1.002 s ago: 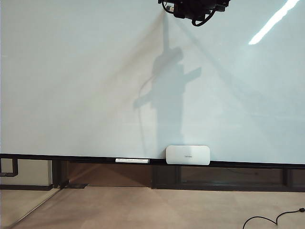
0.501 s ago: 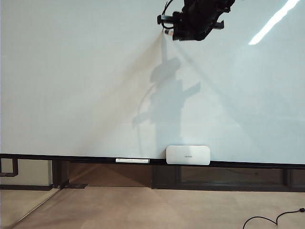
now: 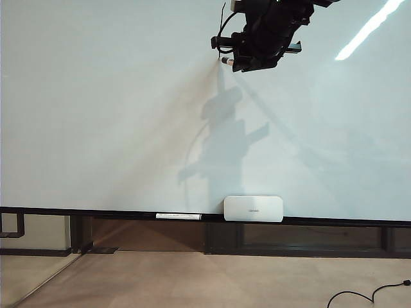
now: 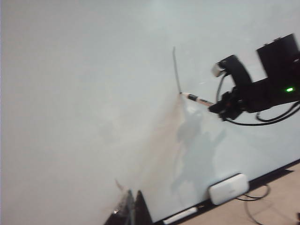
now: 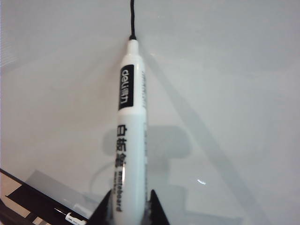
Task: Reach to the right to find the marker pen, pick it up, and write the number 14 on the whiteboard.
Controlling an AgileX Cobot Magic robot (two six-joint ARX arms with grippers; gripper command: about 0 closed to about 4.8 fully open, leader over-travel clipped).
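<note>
- The whiteboard (image 3: 103,109) fills the exterior view and is bare apart from one short black stroke (image 4: 176,70), seen in the left wrist view.
- The right gripper (image 3: 239,52), at twelve o'clock in the exterior view, is clenched on the marker pen (image 5: 127,140).
- The pen's tip is pressed to the board at the stroke's lower end.
- Judgement: the "1" is under way and the "4" remains.
- The left gripper is out of sight, so I cannot tell its state.

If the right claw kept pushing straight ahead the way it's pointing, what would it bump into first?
The whiteboard. The right claw is shut on the marker pen, which points at the board, and the pen's tip already looks to be touching it at the end of a black stroke. So the pen would likely just press harder.
</note>
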